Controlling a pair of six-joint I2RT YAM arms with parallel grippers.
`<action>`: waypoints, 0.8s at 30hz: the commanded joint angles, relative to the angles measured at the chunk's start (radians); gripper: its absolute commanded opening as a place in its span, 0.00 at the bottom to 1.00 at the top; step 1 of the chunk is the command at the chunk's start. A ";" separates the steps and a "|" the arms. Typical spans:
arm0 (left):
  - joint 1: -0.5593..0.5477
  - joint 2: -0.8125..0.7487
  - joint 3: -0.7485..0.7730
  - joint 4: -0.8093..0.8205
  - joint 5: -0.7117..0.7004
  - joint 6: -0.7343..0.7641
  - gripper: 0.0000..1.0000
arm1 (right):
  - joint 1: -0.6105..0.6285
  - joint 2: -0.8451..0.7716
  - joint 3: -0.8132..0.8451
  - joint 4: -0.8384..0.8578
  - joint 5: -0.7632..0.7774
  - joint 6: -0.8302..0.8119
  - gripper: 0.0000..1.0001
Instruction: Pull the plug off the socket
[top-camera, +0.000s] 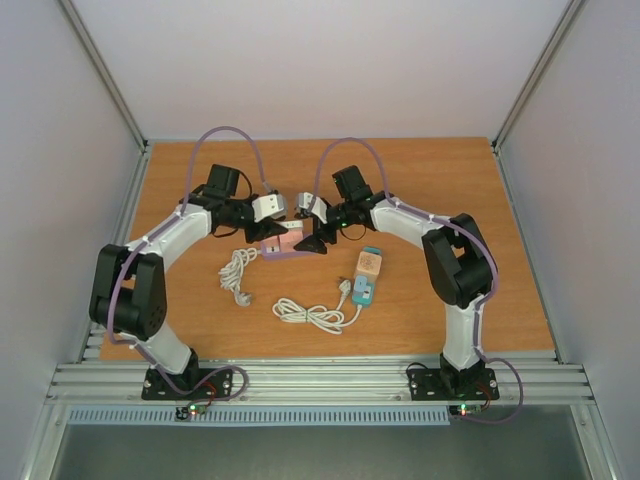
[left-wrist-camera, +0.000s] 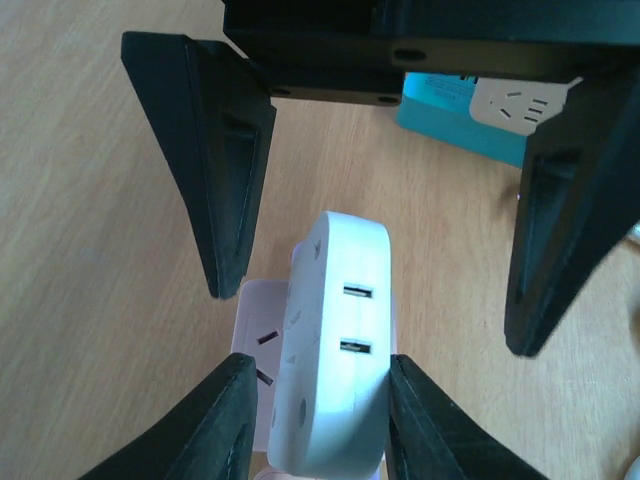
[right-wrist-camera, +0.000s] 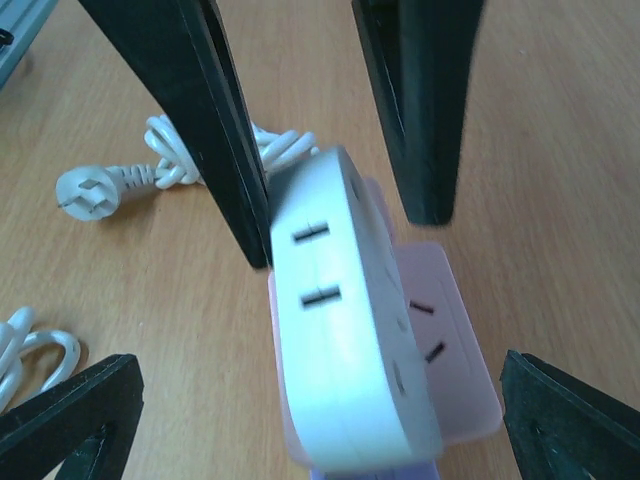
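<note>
Left gripper (left-wrist-camera: 318, 420) clamped the white plug (left-wrist-camera: 335, 350) seated in the pink socket (top-camera: 283, 243) at table centre, steadying it, while right gripper (right-wrist-camera: 270, 420), close beside it, straddled both with fingers apart, presumably to brace the socket.

Probably lab, aluminium frame (top-camera: 310, 380), white enclosure walls (top-camera: 330, 60)

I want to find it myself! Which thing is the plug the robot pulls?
Look at the middle of the wooden table, where both arms meet. On a pink socket block sits a white adapter plug. Unlike the blue strip nearby, it is white, with two slots on its side.
</note>
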 joint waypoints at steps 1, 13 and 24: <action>-0.004 0.023 0.034 0.009 0.005 -0.030 0.37 | 0.020 0.042 0.045 0.040 0.010 0.008 0.99; -0.004 0.074 0.068 -0.059 0.042 -0.019 0.21 | 0.049 0.114 0.090 0.036 0.038 -0.002 0.90; 0.001 0.050 0.062 -0.115 0.094 -0.008 0.14 | 0.050 0.076 0.027 0.052 -0.011 0.022 0.61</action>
